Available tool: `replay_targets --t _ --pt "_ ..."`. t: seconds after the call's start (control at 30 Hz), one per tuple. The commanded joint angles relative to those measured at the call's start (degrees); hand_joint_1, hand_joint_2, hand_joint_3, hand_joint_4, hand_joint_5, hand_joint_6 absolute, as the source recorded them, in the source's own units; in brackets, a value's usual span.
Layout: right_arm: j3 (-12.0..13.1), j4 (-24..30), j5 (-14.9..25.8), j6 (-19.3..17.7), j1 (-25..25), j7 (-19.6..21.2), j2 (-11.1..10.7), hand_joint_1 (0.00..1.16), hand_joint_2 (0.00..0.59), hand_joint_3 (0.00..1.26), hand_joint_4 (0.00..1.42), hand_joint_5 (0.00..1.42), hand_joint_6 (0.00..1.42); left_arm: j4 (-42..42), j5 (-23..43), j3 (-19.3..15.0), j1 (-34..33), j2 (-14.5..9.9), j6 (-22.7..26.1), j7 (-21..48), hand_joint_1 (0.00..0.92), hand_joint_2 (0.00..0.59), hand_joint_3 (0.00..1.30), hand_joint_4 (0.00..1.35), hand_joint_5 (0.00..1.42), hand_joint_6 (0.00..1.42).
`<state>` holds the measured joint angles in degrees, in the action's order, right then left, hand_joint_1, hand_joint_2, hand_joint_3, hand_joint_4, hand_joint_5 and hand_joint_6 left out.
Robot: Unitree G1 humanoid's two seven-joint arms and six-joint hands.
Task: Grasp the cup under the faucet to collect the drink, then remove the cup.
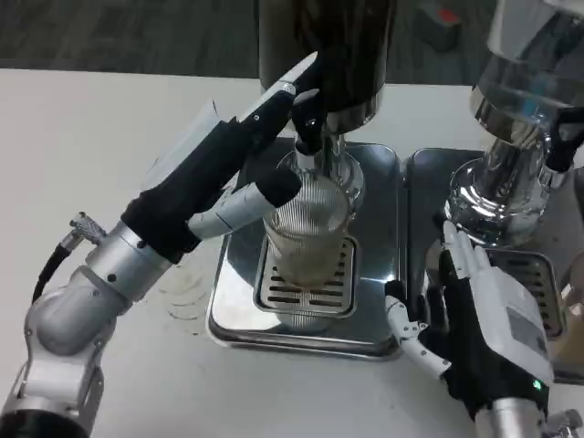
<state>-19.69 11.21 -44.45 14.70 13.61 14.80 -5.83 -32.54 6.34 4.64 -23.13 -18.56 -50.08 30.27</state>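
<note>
Under the faucet [310, 137], cup [308, 228] below left hand [219, 173] fingers [246, 203] (ribbed, clear).

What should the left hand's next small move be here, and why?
Probably keep working the faucet's handle a little longer. The left hand is at the faucet, above the ribbed clear cup on the drip grate, and only a shallow layer of drink shows at its bottom. The right hand rests open, aside.
</note>
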Motion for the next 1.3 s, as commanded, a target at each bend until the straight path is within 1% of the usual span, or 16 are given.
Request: replay_targets --t 0.03,0.2,0.27,0.43,0.53,0.7,0.77,0.8,0.87,0.93,0.97,1.0,1.1,1.17,1.2,1.3 --pt "0.2 -0.8 1.2 -1.9 0.0 0.1 -0.5 0.39 0.429 0.0 0.0 0.0 0.0 2.4 -0.7 0.9 1.3 -0.3 -0.1 1.6 0.0 0.093 0.08 0.0 0.15 0.12" --pt "0.7 -1.3 2.4 -2.6 -0.5 -0.3 -0.8 0.39 0.42 0.0 0.0 0.0 0.0 3.9 -3.4 1.4 2.1 -0.9 -1.0 0.5 0.0 0.094 0.09 0.0 0.17 0.13" --pt "0.7 -1.5 2.7 -2.8 -0.7 -0.3 -0.9 0.41 0.406 0.0 0.0 0.0 0.0 4.1 -5.1 1.5 2.2 -1.2 -1.5 -0.3 0.0 0.095 0.1 0.0 0.17 0.13" --pt "0.9 -2.2 3.9 -3.3 -1.7 -0.8 -1.1 0.41 0.402 0.0 0.0 0.0 0.0 4.6 -8.6 1.7 2.4 -1.9 -2.2 -2.3 0.0 0.095 0.1 0.01 0.18 0.14" --pt "0.9 -2.4 4.4 -3.5 -2.0 -0.9 -1.2 0.45 0.389 0.0 0.0 0.0 0.0 5.0 -10.6 1.9 2.4 -2.4 -2.8 -3.7 0.0 0.096 0.11 0.01 0.18 0.14" --pt "1.0 -2.5 5.3 -4.1 -2.4 -1.3 -1.4 0.49 0.361 0.0 0.0 0.0 0.0 5.1 -11.1 2.5 2.7 -2.7 -2.5 -4.4 0.0 0.099 0.11 0.01 0.18 0.14" --pt "0.8 -2.2 4.9 -4.2 -2.6 -1.4 -1.7 0.52 0.338 0.0 0.0 0.0 0.0 5.2 -11.2 2.6 2.8 -2.8 -2.5 -4.6 0.0 0.1 0.11 0.01 0.18 0.14" --pt "0.7 -2.1 4.7 -4.2 -2.7 -1.5 -1.8 0.53 0.336 0.0 0.0 0.0 0.0 5.2 -11.8 2.7 2.7 -2.9 -2.6 -4.9 0.0 0.1 0.12 0.01 0.18 0.14" --pt "1.2 -2.0 6.6 -4.4 -3.2 -2.8 -1.5 0.55 0.326 0.0 0.0 0.0 0.0 5.2 -12.6 2.8 2.7 -3.1 -2.8 -5.4 0.0 0.101 0.12 0.01 0.18 0.14" --pt "1.8 -2.1 8.4 -5.0 -3.6 -3.8 -1.4 0.57 0.3 0.0 0.0 0.0 0.0 5.1 -13.0 3.0 2.8 -3.2 -2.9 -5.8 0.0 0.101 0.12 0.01 0.18 0.14" --pt "2.0 -2.1 9.2 -5.3 -3.7 -4.1 -1.4 0.57 0.297 0.0 0.0 0.0 0.0 5.1 -13.1 3.0 2.8 -3.3 -3.0 -6.0 0.0 0.101 0.12 0.01 0.18 0.14" --pt "2.5 -2.2 11.0 -6.0 -3.9 -5.0 -1.3 0.58 0.287 0.0 0.0 0.0 0.0 5.0 -13.6 3.0 2.8 -3.4 -3.1 -6.4 0.0 0.101 0.12 0.01 0.18 0.14" --pt "3.6 -2.7 14.9 -7.8 -4.6 -6.6 -1.3 0.61 0.281 0.0 0.0 0.0 0.0 5.0 -14.6 3.2 2.9 -3.9 -3.5 -7.2 0.0 0.101 0.12 0.01 0.18 0.13" --pt "3.8 -3.2 16.2 -8.7 -5.2 -7.1 -1.5 0.61 0.28 0.0 0.0 0.0 0.0 5.1 -14.9 3.3 3.0 -4.1 -3.6 -7.5 0.0 0.102 0.12 0.01 0.18 0.13" --pt "3.9 -3.5 16.6 -9.2 -5.5 -7.3 -1.6 0.63 0.278 0.0 0.0 0.0 0.0 5.1 -15.1 3.4 3.0 -4.2 -3.7 -7.7 0.0 0.102 0.12 0.01 0.18 0.13" --pt "4.1 -4.0 17.2 -9.8 -6.3 -7.4 -1.7 0.64 0.277 0.0 0.0 0.0 0.0 5.1 -15.8 3.7 3.0 -4.5 -3.9 -8.4 0.0 0.102 0.12 0.01 0.18 0.13"
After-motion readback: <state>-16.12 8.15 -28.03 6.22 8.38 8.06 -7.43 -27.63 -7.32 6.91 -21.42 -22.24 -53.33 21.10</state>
